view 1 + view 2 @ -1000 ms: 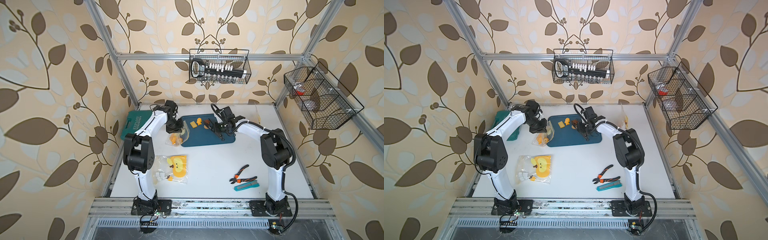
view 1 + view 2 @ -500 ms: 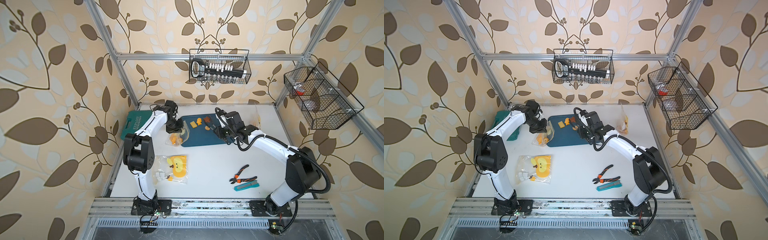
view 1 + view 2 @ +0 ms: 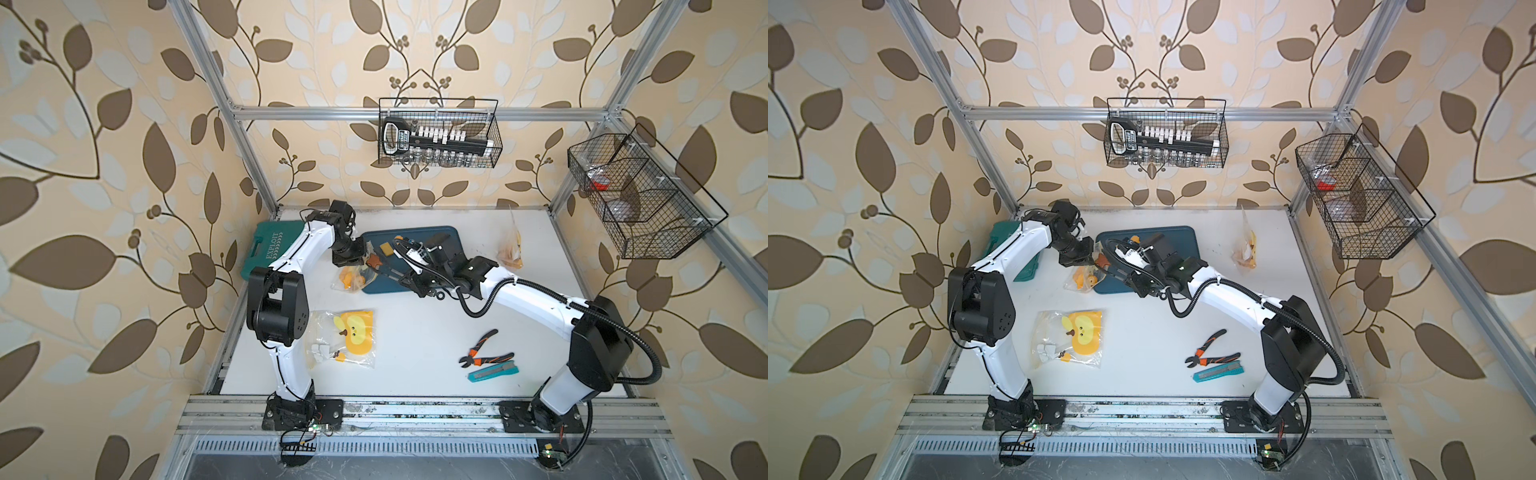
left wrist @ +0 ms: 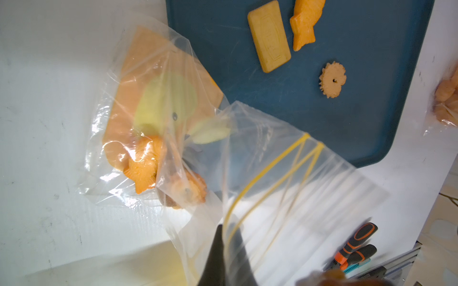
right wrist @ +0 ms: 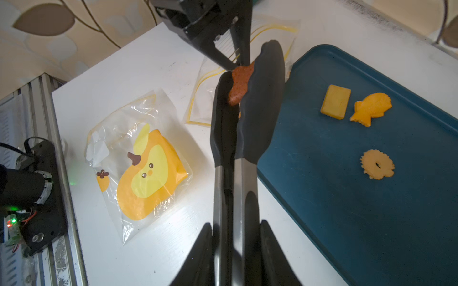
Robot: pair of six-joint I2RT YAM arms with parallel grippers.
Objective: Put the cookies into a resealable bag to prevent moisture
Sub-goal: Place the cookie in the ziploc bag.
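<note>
Hanging between the black tips of the tongs (image 5: 238, 148), the brown cookie (image 5: 240, 85) is now at the mouth of the resealable bag (image 4: 285, 198), just off the blue tray (image 5: 347, 210), whereas a second ago the tongs were over the tray's middle. The right gripper (image 5: 235, 230) squeezes the tongs' steel handles nearly together and its elbow has swung out to the right, while the left gripper (image 4: 226, 235) has not moved, fingers pinched tight on the bag's yellow-striped lip. A rectangular biscuit (image 5: 335, 104), a fish cookie (image 5: 371, 107) and a flower cookie (image 5: 378, 164) lie on the tray, and other cookies (image 4: 145, 168) are inside the bag.
</note>
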